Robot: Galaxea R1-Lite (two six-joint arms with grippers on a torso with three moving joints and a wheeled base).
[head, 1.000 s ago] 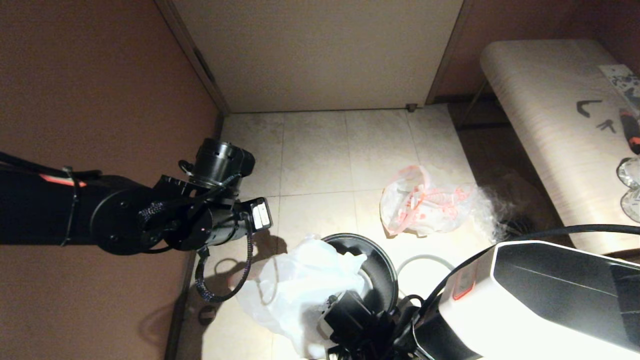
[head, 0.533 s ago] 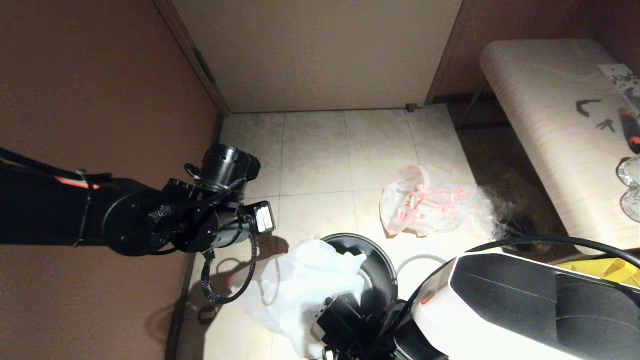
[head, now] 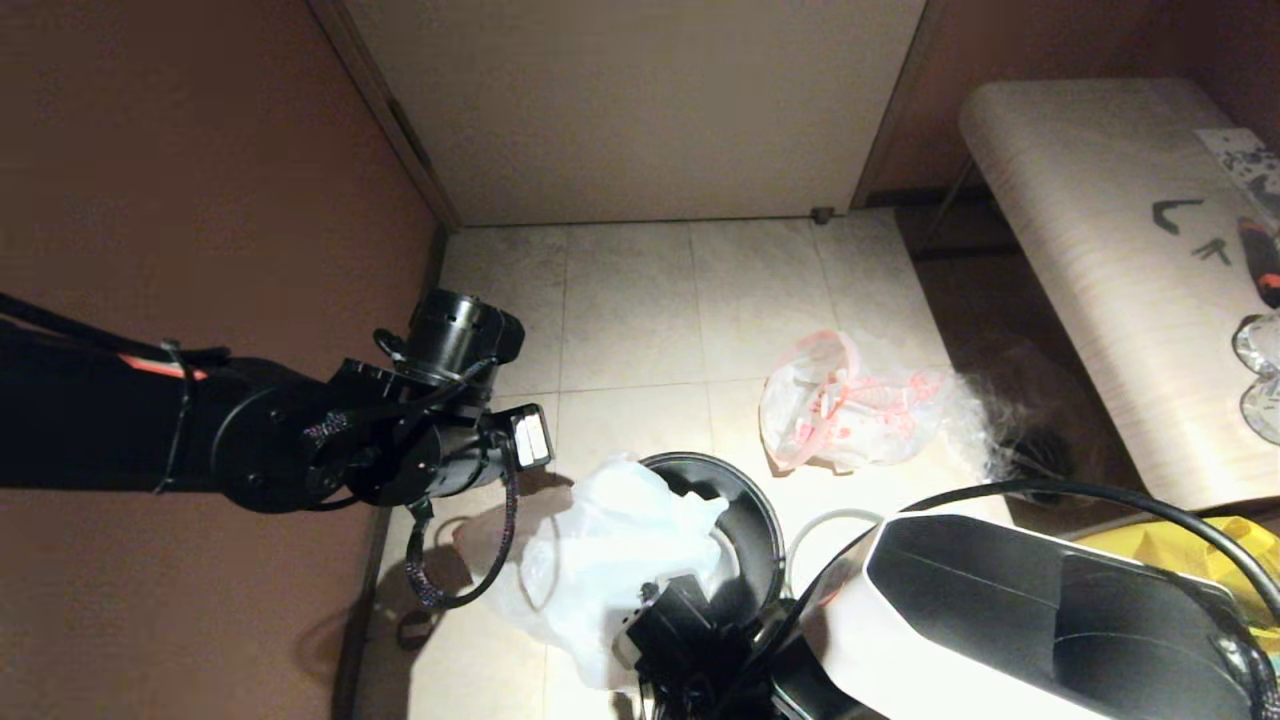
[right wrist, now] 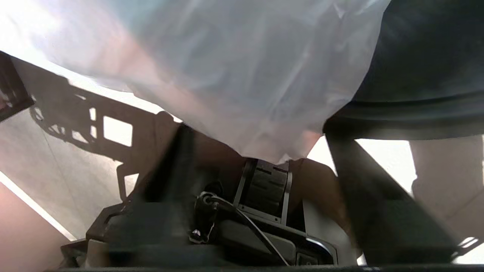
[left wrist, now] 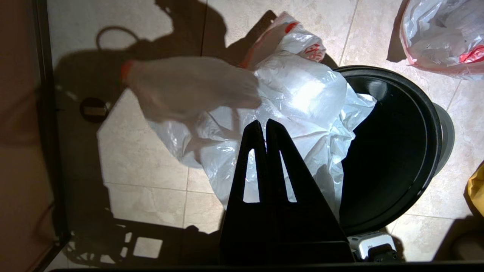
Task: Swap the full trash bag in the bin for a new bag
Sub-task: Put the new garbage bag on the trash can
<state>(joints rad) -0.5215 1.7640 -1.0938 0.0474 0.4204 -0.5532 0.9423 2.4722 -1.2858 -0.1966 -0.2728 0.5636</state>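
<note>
My right arm has moved left and lower since a second ago, and the new bag [head: 610,560] has shifted with it. My right gripper [right wrist: 261,162] sits low at the near side of the bin [head: 755,540], fingers apart around the bag's hanging edge, though I can't tell if they bite. My left gripper [left wrist: 266,124] hovers above, fingers together. The bag lies slantwise, mostly outside the rim; a tug could drag it off. The full trash bag [head: 850,405] lies well beyond.
</note>
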